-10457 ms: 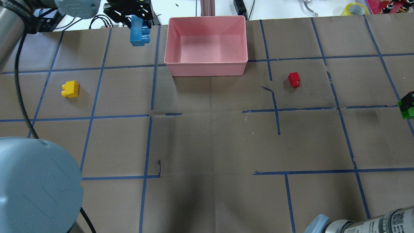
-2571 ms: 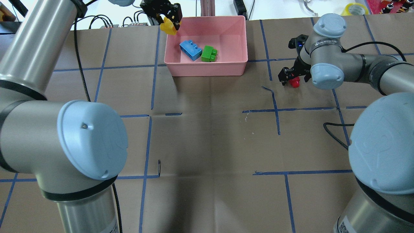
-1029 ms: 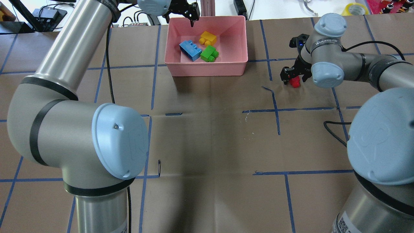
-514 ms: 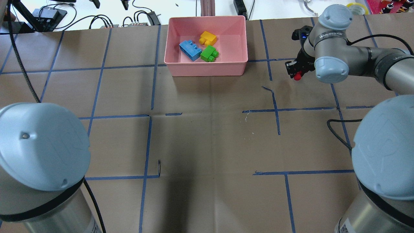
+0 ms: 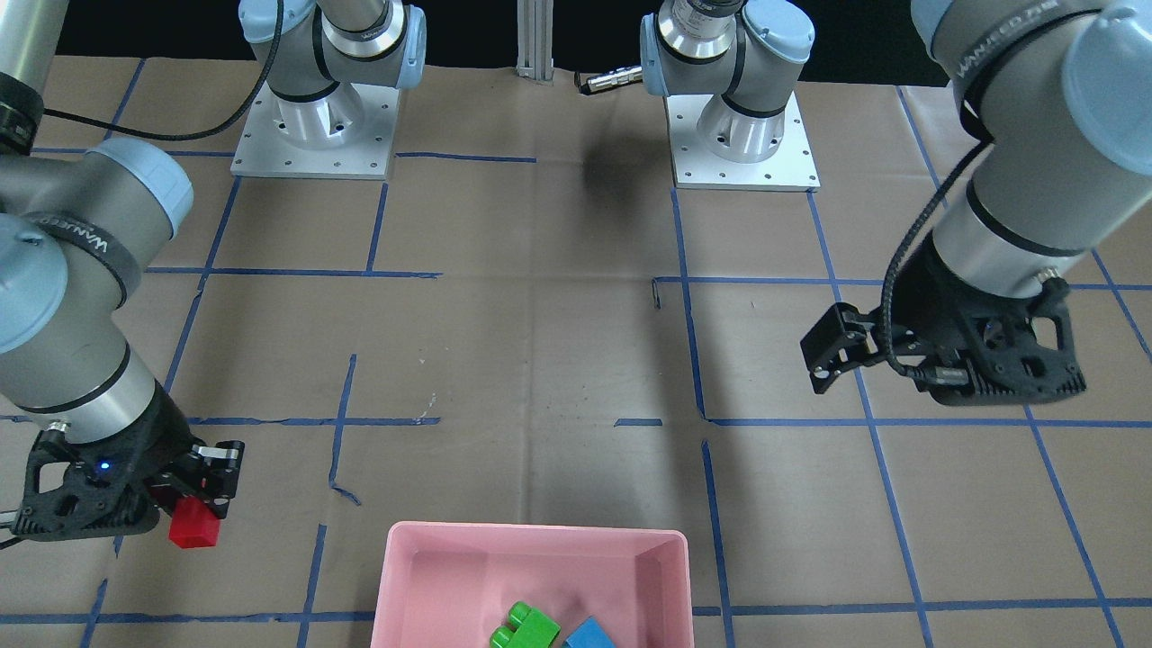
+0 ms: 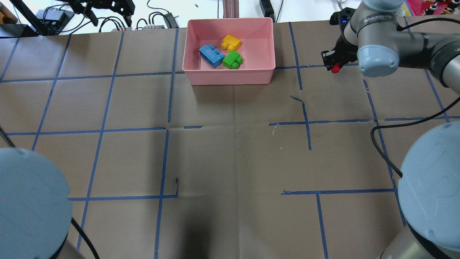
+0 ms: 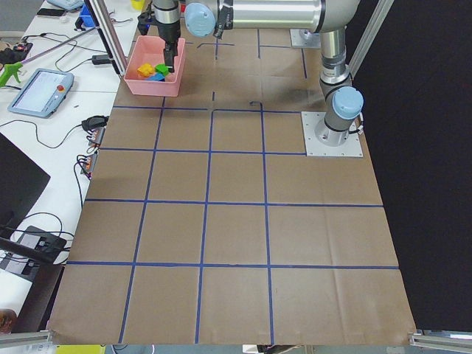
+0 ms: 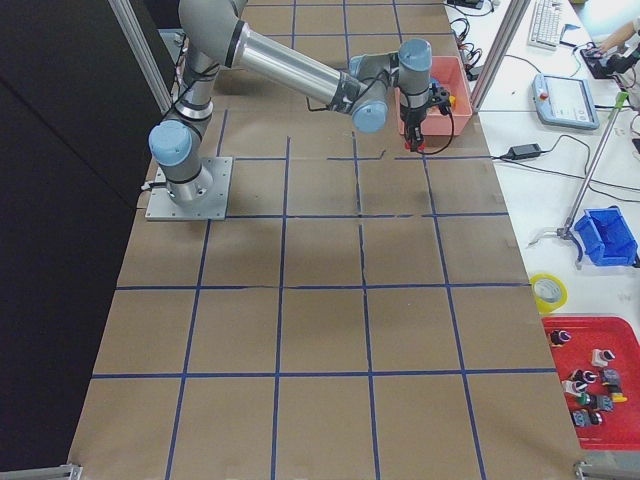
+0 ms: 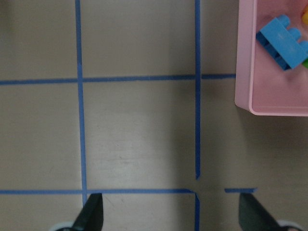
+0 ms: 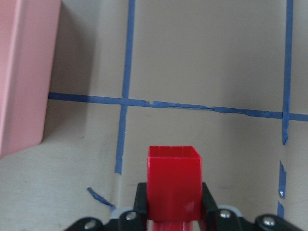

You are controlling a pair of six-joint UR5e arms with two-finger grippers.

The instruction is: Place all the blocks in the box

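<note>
The pink box point(image 6: 230, 77) stands at the table's far edge. Inside it lie the light blue block point(image 6: 211, 56), the yellow block point(image 6: 231, 42) and the green block point(image 6: 232, 59). My right gripper point(image 6: 333, 65) hangs above the table, right of the box, shut on the small red block point(image 10: 173, 179). In the front-facing view the red block point(image 5: 193, 531) is clear of the paper. My left gripper point(image 9: 171, 214) is open and holds nothing. It hovers left of the box point(image 9: 250, 72), high over the paper.
Blue tape lines grid the brown paper. Cables and small devices point(image 6: 158, 21) lie beyond the far edge, and an aluminium post point(image 6: 230, 9) rises behind the box. The two arm bases point(image 5: 315, 135) point(image 5: 742, 135) stand on the robot's side.
The left gripper has pulled away from the box to the left, leaving the yellow block inside. The right gripper has lifted the red block off the table and carried it farther back.
</note>
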